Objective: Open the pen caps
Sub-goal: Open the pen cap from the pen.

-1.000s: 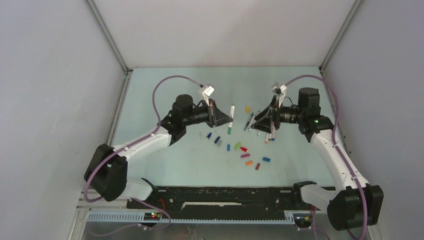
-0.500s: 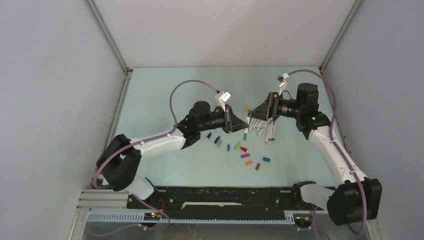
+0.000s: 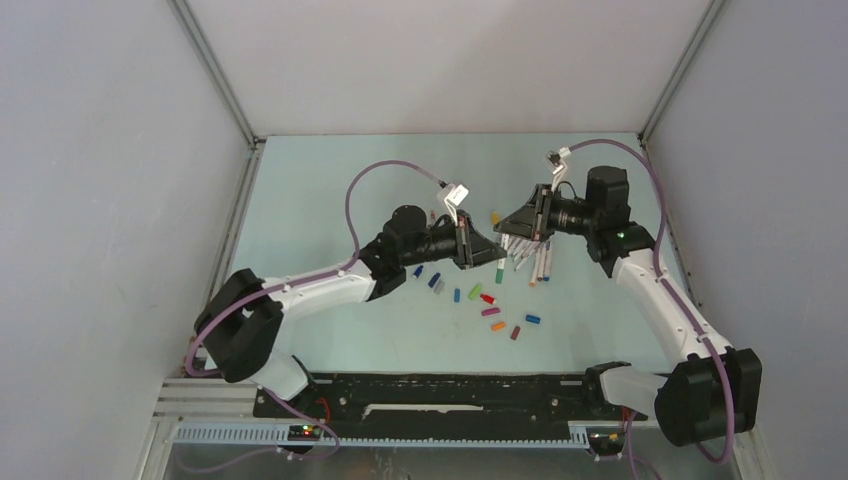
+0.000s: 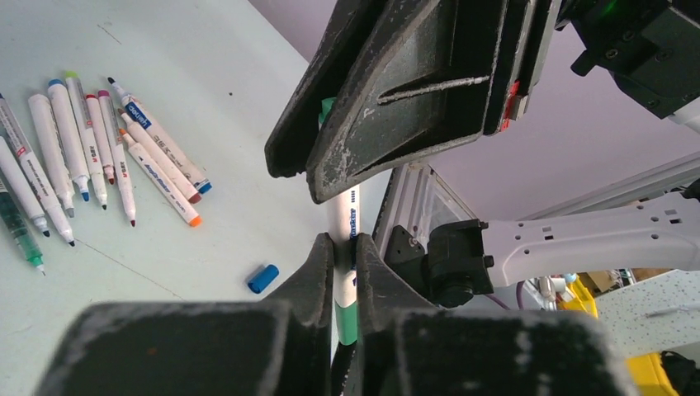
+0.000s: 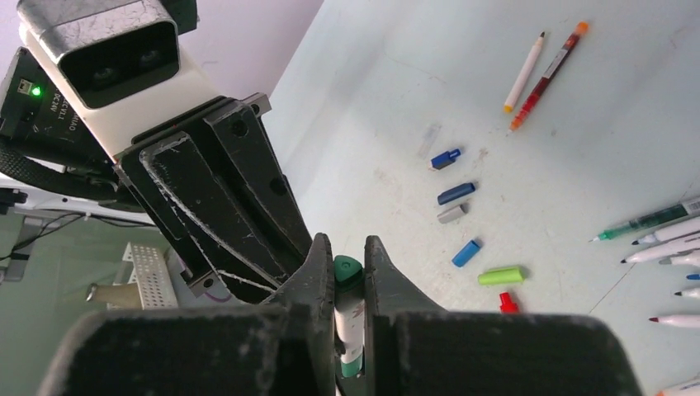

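Observation:
A white pen (image 4: pixel 345 216) with green ends is held between both grippers above the table. My left gripper (image 4: pixel 343 247) is shut on its white barrel, just above the green tail band. My right gripper (image 5: pixel 347 262) is shut on the other end, on the green cap (image 5: pixel 348 272). In the top view the two grippers meet nose to nose, left (image 3: pixel 482 250) and right (image 3: pixel 511 229), with the pen's green tail (image 3: pixel 500 268) hanging below. Several loose pen caps lie on the table beneath, among them blue (image 3: pixel 434 280), green (image 3: pixel 475 291), red (image 3: pixel 487 298) and orange (image 3: pixel 498 326).
A row of uncapped pens (image 3: pixel 533 260) lies under the right gripper, also seen in the left wrist view as a fan of pens (image 4: pixel 82 148). Two thin pens (image 5: pixel 536 74) lie farther off. A yellow cap (image 3: pixel 494 216) sits behind the grippers. Grey walls enclose the table.
The left arm has carried the pen rightward to the right gripper. The right gripper, open before, has now shut on the pen's green cap end.

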